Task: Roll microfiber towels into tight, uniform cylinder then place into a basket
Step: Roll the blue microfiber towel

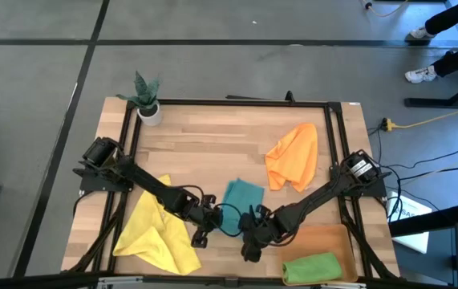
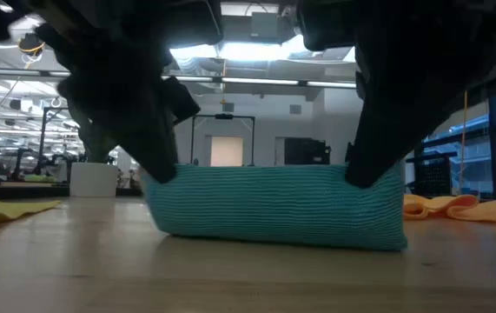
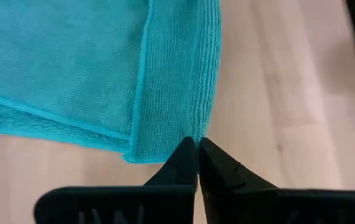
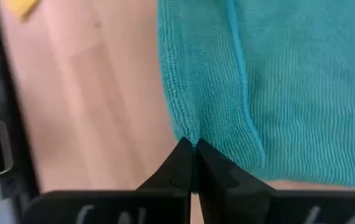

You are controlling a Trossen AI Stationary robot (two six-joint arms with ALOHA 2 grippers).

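towels 4: teal towel [image 1: 243, 197], yellow [image 1: 158, 233], orange [image 1: 293, 156], green [image 1: 313, 266] | left claw [image 3: 197, 144], right claw [image 4: 193, 147]: both clenched on teal towel

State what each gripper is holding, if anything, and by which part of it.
Both hold the teal towel. The left gripper pinches its folded edge at one end; the right gripper pinches the edge at the other end.

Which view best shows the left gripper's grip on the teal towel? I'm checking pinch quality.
The left wrist view: the left gripper is shut on the edge of the teal towel, seen close up. The high view shows gripper and towel small, and the low view shows the towel side-on, with dark fingers at both ends.
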